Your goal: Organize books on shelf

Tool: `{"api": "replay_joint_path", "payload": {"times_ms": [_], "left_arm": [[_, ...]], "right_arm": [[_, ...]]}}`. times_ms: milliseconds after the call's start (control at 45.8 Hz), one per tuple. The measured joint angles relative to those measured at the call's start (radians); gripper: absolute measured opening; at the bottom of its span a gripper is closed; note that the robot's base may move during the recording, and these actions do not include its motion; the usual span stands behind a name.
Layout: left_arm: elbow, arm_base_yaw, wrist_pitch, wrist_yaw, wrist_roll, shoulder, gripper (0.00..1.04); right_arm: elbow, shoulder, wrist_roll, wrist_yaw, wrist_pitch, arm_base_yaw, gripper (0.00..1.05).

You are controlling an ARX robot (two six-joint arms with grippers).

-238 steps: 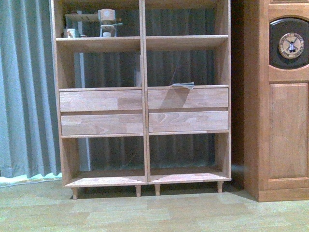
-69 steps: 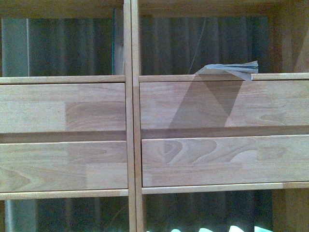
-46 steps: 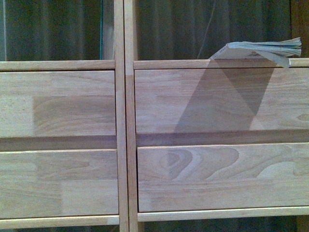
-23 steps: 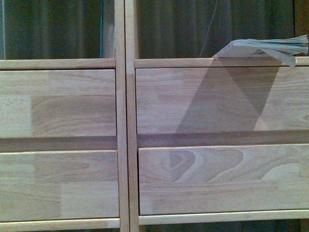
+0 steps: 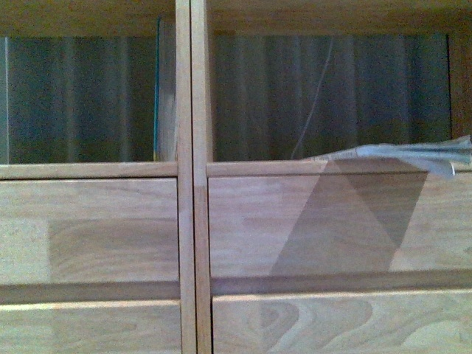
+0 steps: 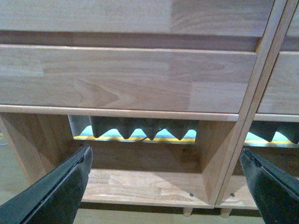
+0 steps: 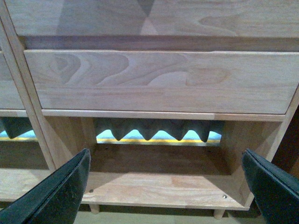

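Observation:
In the front view the light-wood shelf (image 5: 184, 221) fills the picture, seen close up. A thin white paperback (image 5: 413, 153) lies flat on the board above the right drawers, its edge sticking out past the front. A thin teal-green-spined book (image 5: 157, 96) stands upright in the left compartment against the central divider. Neither gripper shows in the front view. The left gripper (image 6: 168, 186) is open and empty, facing the lower left compartment. The right gripper (image 7: 166, 186) is open and empty, facing the lower right compartment.
Plain drawer fronts (image 5: 88, 236) lie below the book compartments. Both wrist views show the lower drawers (image 7: 159, 79), the bottom board (image 6: 140, 186) and short peg legs. A dark curtain (image 5: 332, 96) hangs behind the open compartments.
The front view has risen: the shelf board and the paperback sit lower in the picture, and more of the open compartments and the green-spined book shows.

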Motion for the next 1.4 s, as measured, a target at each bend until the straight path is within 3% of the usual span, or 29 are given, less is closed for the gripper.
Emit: {"api": "replay_joint_path", "payload": {"times_ms": [852,983,1092,1223,1398], "left_arm": [[0.0,0.0,0.0,0.0,0.0,0.0,0.97],[0.0,0.0,0.0,0.0,0.0,0.0,0.97],[0.0,0.0,0.0,0.0,0.0,0.0,0.97],[0.0,0.0,0.0,0.0,0.0,0.0,0.97],[0.0,0.0,0.0,0.0,0.0,0.0,0.97]], "right_arm": [[0.001,0.002,0.004,0.0,-0.004,0.0,0.98],[0.033,0.163,0.179,-0.011,0.002,0.002,0.98],[0.144,0.426,0.417,-0.189,0.105,-0.026,0.98],[0.26,0.671,0.659,-0.336,0.19,-0.073,0.98],[0.437,1.018,1.017,-0.384,0.286,-0.119,0.98]]}}
